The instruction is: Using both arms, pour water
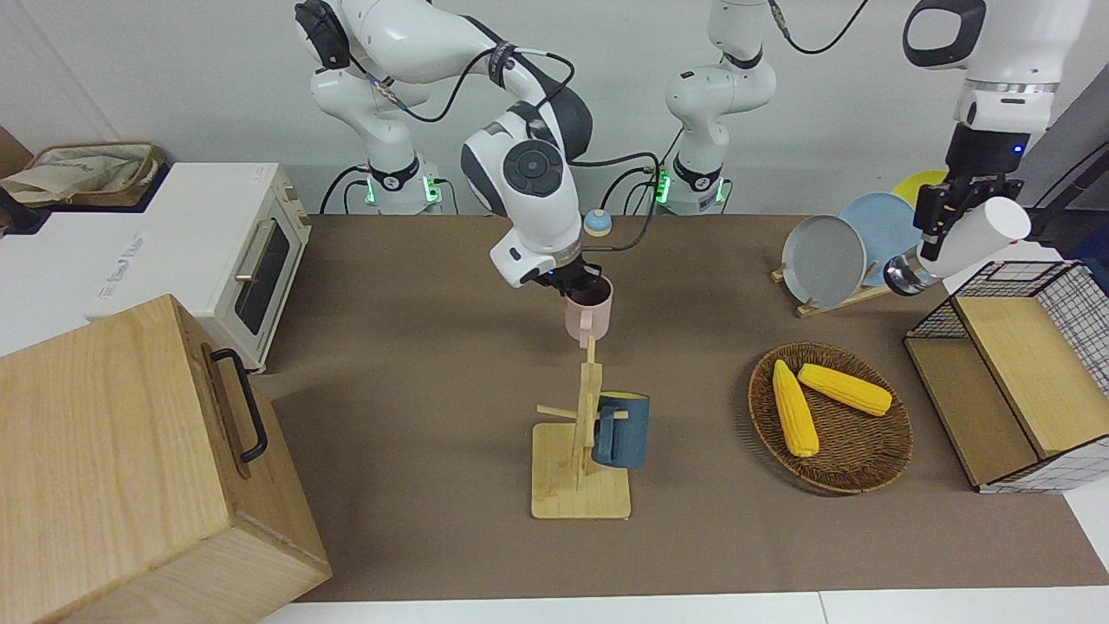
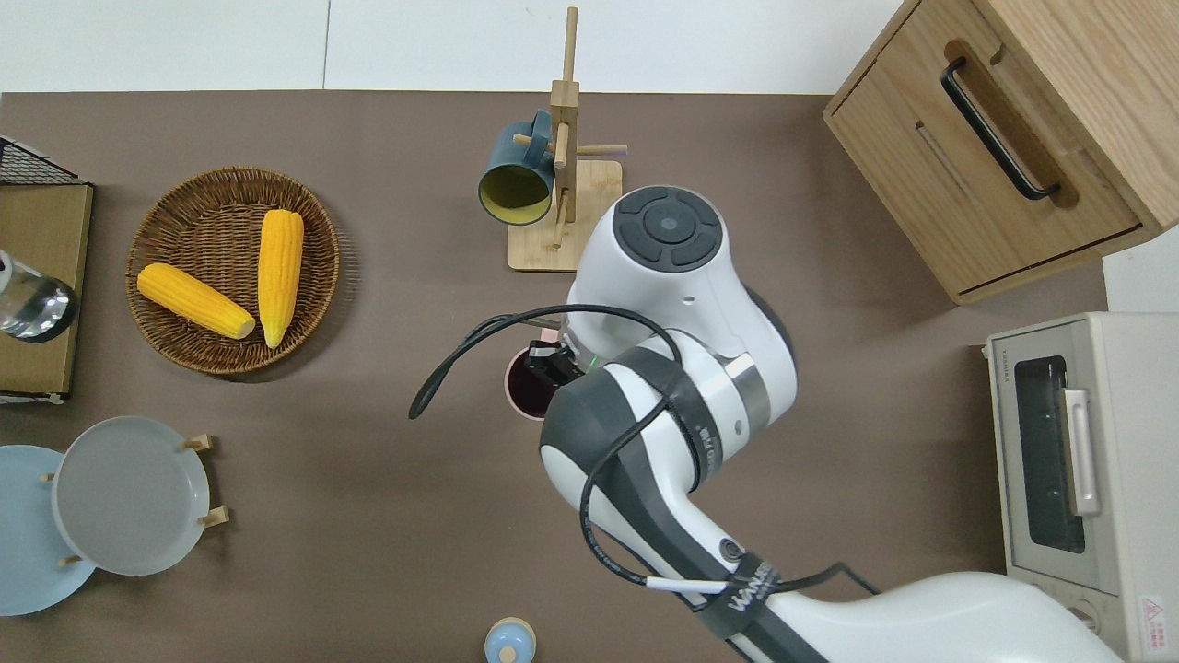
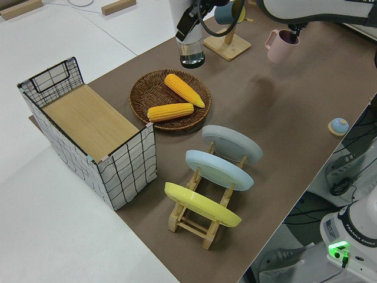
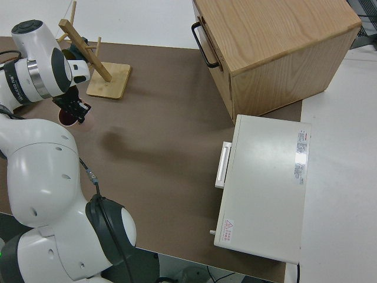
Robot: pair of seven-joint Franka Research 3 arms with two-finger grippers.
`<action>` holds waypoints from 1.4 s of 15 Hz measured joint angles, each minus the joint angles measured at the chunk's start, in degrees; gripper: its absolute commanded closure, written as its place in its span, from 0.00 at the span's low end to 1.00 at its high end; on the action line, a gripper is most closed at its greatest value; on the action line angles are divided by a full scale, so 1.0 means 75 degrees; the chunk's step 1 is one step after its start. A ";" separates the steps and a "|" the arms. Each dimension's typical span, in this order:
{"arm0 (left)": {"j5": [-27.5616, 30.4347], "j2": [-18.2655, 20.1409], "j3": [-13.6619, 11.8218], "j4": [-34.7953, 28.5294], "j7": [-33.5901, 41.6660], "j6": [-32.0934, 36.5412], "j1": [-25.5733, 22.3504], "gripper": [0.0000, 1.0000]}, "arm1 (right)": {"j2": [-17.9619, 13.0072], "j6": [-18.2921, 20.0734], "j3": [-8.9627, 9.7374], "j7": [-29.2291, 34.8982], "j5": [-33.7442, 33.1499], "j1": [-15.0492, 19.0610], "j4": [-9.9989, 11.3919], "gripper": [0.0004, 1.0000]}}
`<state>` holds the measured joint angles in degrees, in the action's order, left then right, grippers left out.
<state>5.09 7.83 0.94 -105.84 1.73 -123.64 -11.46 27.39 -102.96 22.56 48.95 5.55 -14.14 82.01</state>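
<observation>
Right gripper (image 1: 582, 279) clamped on 1 pink mug (image 1: 589, 316); left gripper (image 1: 940, 221) gripping 1 bottle (image 1: 962, 245) — 2 corn cobs (image 1: 794, 407), 3 plates (image 3: 231, 143)

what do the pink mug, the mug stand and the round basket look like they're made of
Pink mug: likely glazed ceramic, smooth and matte, though plastic is possible. Mug stand: pale wood or bamboo, visible grain. Round basket: woven wicker or rattan, dark brown ribbed weave.

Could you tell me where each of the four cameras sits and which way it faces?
Front: across the table, facing both arms; right tool holds a pink mug, left tool a bottle.
Overhead: straight down; the right arm covers the middle.
Left side: raised at the left arm's end, along the table.
Right side: above the right arm, toward the oven.
All show the mug rack.
</observation>
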 measured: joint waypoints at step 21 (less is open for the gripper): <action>-0.0003 0.2608 0.1699 -0.4061 -0.0842 -0.1104 0.0238 0.94 | 0.1523 -0.2174 -0.0054 0.1864 0.0520 -0.1462 -0.0452 0.01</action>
<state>5.08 27.39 13.68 -136.30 -4.58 -131.92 -9.68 38.81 -119.26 22.16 62.93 9.45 -25.10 78.62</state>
